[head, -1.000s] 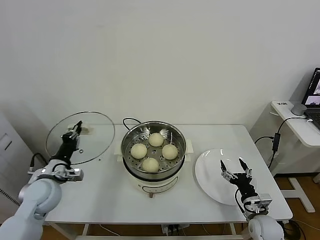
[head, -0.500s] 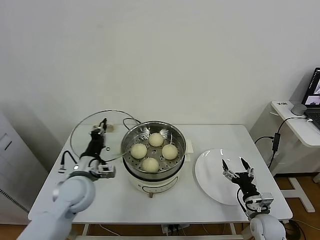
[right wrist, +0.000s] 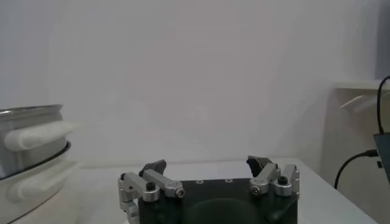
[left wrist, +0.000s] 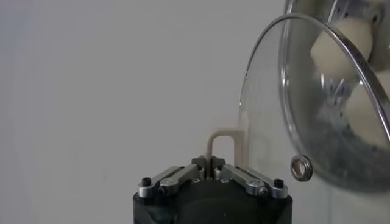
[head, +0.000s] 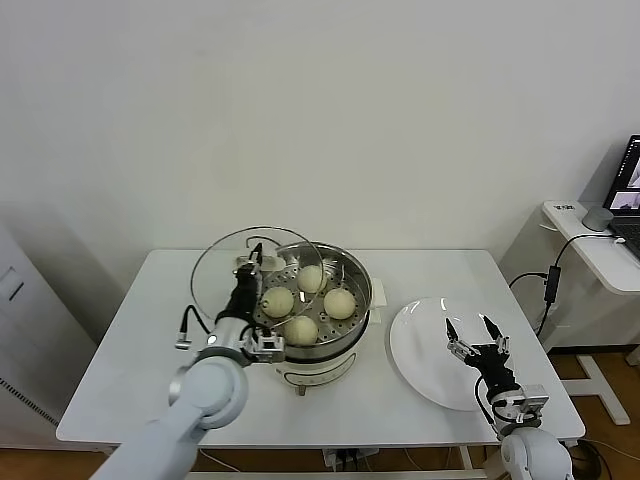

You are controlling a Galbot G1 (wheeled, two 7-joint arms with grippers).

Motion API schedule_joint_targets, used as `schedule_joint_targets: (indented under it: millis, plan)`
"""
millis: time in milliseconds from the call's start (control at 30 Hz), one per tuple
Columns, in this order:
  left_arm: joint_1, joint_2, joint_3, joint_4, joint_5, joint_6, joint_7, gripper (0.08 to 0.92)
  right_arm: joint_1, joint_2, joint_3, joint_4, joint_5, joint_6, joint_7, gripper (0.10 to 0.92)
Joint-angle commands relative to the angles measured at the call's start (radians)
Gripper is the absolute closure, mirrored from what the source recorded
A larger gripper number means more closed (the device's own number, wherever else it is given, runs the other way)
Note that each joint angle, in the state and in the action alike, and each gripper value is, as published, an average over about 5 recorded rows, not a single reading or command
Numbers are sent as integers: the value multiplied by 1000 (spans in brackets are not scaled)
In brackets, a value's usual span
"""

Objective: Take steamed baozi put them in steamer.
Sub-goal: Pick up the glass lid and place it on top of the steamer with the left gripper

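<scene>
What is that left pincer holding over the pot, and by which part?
The left pincer holds the round glass lid by its white handle, beside the steamer. The right pincer holds nothing, open above the plate.

Four steamed baozi (head: 301,329) in steamer (head: 352,318) at table (head: 140,350) centre, glass lid (head: 215,272) tilted at its left, plate (head: 420,345) at its right.

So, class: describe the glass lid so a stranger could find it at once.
Start at the white table, then its central steamer holding four baozi. Tilted at its left rim is the lid, pinched by the left gripper: the only see-through disc, unlike the white plate.
</scene>
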Motion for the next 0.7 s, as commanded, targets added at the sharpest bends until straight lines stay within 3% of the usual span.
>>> schedule_joint_targets:
  millis: [33,700]
  plan:
    - [-36,-89,90,82,57,25,7,894,3,0,0,-4,0,0,0,203]
    - [-63,-175,124,157,107,25,6,894,8,3,3,-32,-2,5,-4,203]
